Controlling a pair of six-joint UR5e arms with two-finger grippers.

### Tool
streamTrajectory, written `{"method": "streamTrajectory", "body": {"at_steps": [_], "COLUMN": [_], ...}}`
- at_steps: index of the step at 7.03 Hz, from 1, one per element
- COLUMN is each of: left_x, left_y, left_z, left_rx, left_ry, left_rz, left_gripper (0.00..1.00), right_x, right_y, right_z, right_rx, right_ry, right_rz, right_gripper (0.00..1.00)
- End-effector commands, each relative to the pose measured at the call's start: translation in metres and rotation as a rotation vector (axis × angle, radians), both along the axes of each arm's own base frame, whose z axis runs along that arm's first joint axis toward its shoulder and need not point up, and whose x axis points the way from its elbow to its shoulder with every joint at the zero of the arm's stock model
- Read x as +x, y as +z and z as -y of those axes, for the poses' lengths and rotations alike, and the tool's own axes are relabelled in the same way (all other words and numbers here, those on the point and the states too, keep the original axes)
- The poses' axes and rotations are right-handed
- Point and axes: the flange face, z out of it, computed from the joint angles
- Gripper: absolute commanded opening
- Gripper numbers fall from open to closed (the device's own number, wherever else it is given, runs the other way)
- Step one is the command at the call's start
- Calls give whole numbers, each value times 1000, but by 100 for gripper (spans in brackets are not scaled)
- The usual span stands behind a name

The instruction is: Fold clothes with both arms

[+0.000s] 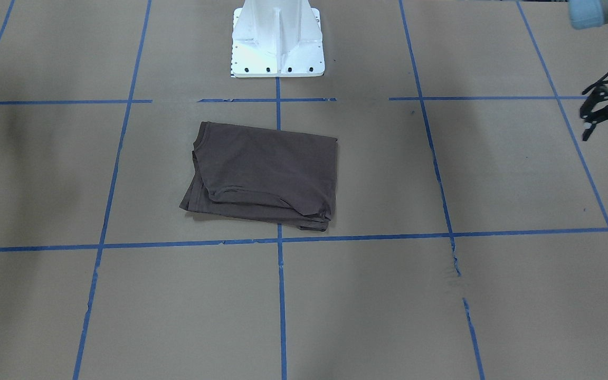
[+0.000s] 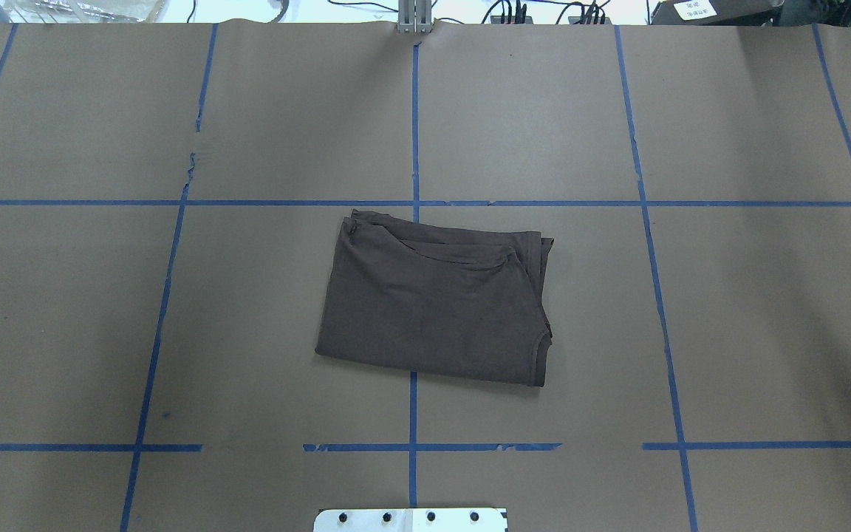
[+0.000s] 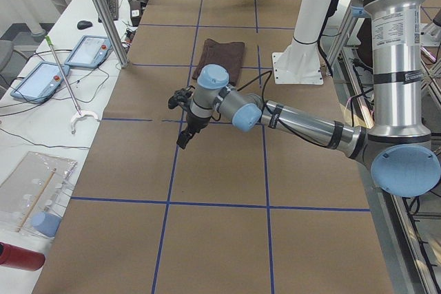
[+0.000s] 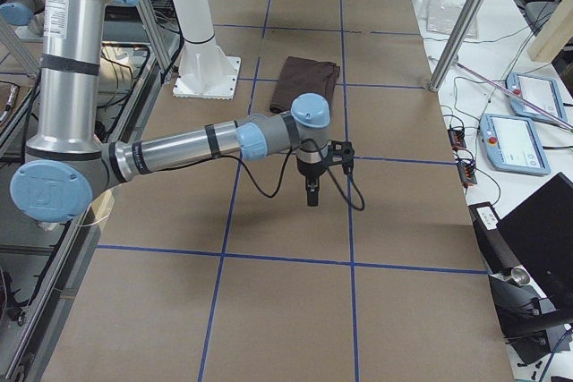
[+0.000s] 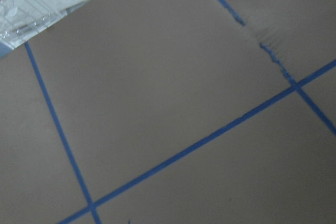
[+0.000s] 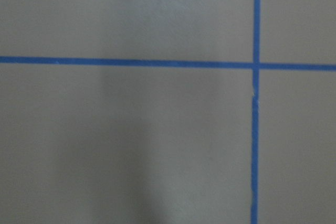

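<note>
Brown-papered desk (image 2: 765,332), blue tape grid (image 2: 413,111), white pedestal (image 1: 277,47) at the robot's edge.

T-shirt (image 2: 433,303) lies at desk centre, straddling the middle tape line. It's near the pedestal but apart from it.

It reads as folded: a compact rectangle of several layers, no sleeves sticking out, top face mostly smooth. A curved hem (image 2: 462,258), probably the collar, runs along the side away from the robot. Layer edges stack a bit unevenly there and on the robot's right side. Logo not visible.

Neither arm is on it. Left hand (image 3: 184,141) hangs over bare paper well out to the robot's left, right hand (image 4: 312,196) likewise to its right. Right wrist cam shows only paper and tape; left also shows clear plastic and a wooden stick past the paper's edge. Nothing hangs from either hand; both are spread wide open.

My read: fold is basically done. At most, squaring up the ragged edges is left.
</note>
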Motion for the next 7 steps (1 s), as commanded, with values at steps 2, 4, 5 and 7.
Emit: {"method": "streamTrajectory", "body": {"at_steps": [2,4,5,7], "left_x": [-62,-70,-75,-74], "left_y": [92,120,130,130], "left_z": [-30,-56,-66,-63], "left_rx": [-215,-175,-232,-307], "left_ry": [-69,25,14,8], "left_rz": [-131,-92,-91,-97], "left_gripper": [100,100,100,100], "right_x": [48,57,77,82], "right_y": [62,51,52,44], "right_z": [-64,-39,-49,-56], "right_rx": [-177,-109,-69,-112], "right_ry": [85,-76,-150,-171], "right_rz": [0,-24,-19,-80], "right_gripper": [100,100,100,100]}}
